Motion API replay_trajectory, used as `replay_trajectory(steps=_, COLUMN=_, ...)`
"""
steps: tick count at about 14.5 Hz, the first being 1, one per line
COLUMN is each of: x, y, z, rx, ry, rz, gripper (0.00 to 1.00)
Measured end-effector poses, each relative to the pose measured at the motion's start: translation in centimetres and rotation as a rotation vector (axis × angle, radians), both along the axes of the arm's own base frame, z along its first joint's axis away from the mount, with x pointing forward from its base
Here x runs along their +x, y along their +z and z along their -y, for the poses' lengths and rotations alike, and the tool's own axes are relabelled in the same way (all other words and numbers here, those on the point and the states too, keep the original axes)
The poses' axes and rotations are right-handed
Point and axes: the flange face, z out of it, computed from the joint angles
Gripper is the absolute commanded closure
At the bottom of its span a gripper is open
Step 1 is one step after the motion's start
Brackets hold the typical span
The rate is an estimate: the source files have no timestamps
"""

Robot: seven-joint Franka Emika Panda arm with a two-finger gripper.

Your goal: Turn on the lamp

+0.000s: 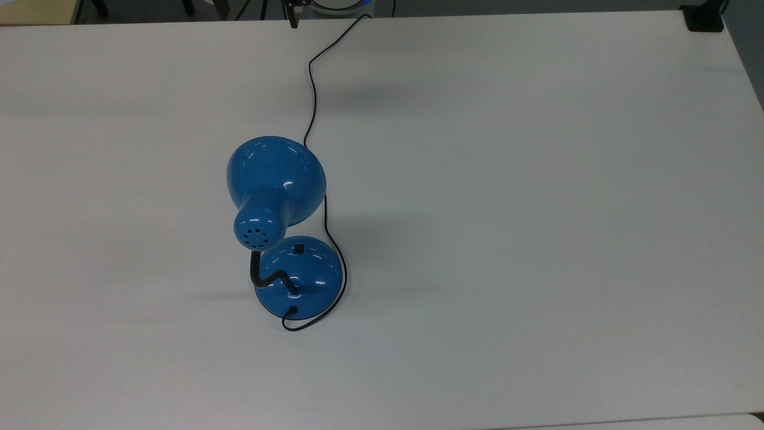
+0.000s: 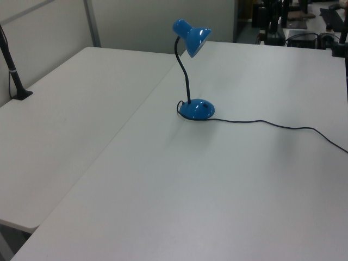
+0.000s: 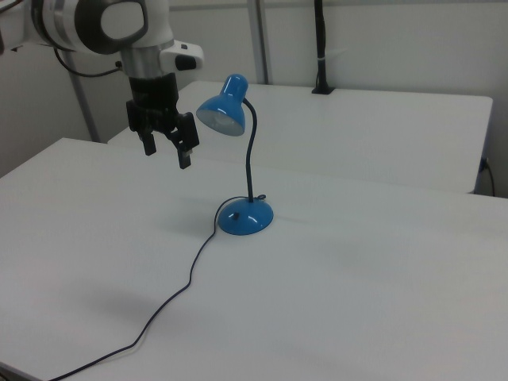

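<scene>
The lamp (image 1: 276,179) stands upright near the middle of a white table (image 1: 537,209). It is glossy blue, with a dome shade (image 3: 224,107), a black bent gooseneck (image 2: 186,76) and a round base (image 3: 245,217). A small black switch (image 1: 299,246) sits on top of the base (image 1: 301,278). No light shows from the shade (image 2: 194,37). A black cord (image 1: 313,95) runs from the base (image 2: 197,109) across the table. My gripper (image 3: 167,152) hangs open in the air, level with the shade and at its left in the right view, touching nothing.
A second white table (image 2: 65,109) adjoins this one along a seam. A black clamped post (image 3: 321,48) stands at its far edge, and another clamp is seen in the top view. The cord (image 3: 182,290) trails over the table's near part in the right view.
</scene>
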Motion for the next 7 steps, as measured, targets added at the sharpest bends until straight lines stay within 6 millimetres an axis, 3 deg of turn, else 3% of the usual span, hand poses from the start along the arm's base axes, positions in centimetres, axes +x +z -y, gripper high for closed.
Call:
replay_trajectory(steps=2, x=0.3, y=0.1, z=0.0, rx=-0.003, ry=0.001, rz=0.003, gripper=0.0)
replay_trajectory(steps=7, x=1.4, y=-2.0, z=-0.5, rx=-0.004, ry=0.01, rz=-0.03, gripper=0.0)
